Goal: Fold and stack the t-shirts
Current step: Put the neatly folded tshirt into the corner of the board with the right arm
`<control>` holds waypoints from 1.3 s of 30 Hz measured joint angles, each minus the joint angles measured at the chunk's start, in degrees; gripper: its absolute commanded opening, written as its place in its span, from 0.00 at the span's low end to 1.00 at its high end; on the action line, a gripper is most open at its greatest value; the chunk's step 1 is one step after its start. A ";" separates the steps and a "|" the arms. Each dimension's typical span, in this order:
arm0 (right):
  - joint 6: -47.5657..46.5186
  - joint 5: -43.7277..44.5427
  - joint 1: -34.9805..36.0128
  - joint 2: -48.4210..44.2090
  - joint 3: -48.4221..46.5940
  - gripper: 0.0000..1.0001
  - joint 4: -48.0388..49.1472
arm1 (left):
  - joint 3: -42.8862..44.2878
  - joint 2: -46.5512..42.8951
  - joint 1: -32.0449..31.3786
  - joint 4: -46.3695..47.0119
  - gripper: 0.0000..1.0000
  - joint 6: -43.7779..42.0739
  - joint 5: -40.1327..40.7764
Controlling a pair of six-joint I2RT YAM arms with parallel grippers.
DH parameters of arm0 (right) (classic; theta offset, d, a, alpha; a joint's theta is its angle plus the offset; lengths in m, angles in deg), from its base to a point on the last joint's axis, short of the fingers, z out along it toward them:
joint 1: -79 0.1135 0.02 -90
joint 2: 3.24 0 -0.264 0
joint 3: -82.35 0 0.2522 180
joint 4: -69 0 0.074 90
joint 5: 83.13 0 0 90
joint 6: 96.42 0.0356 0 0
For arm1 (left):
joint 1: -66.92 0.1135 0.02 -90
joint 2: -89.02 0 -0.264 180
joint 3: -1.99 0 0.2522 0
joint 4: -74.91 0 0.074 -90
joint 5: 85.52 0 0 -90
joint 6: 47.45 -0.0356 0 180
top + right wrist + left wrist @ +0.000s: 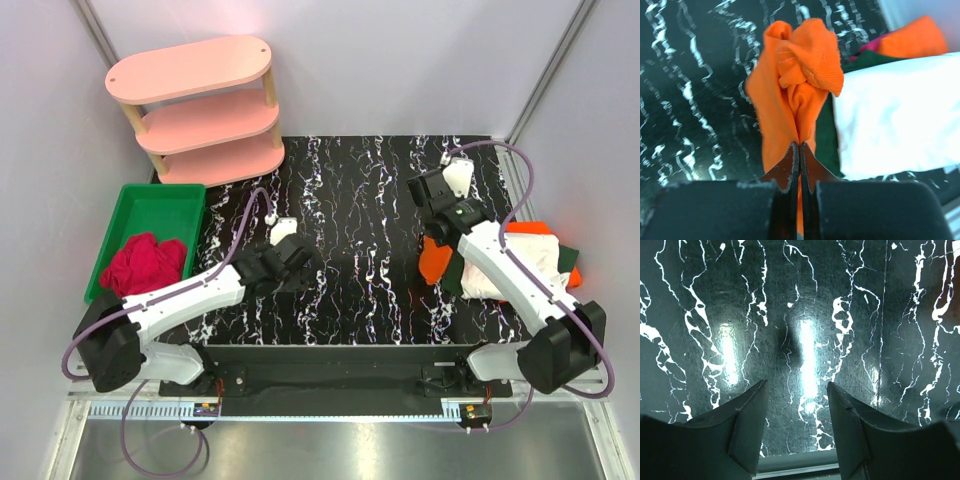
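My right gripper (800, 145) is shut on a bunched bright orange t-shirt (800, 75), holding it over the black marble table just left of a shirt pile. In the top view this gripper (438, 238) sits at the right of the table with the orange shirt (432, 260) below it. The pile holds a white t-shirt (895, 115) on a dark green one (825, 135), with another orange one (912, 42) behind; the white shirt also shows in the top view (520, 262). My left gripper (796, 385) is open and empty over bare table, left of centre in the top view (300, 265).
A green bin (150, 205) at the left holds a crumpled red cloth (145, 262). A pink three-tier shelf (200, 110) stands at the back left. Grey walls close in the black marble table (360, 200) on both sides.
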 measured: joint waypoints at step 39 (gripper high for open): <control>-2.71 4.13 -23.28 -5.18 3.06 0.00 -4.07 | 0.68 1.46 -0.02 1.73 0.56 -4.13 -2.71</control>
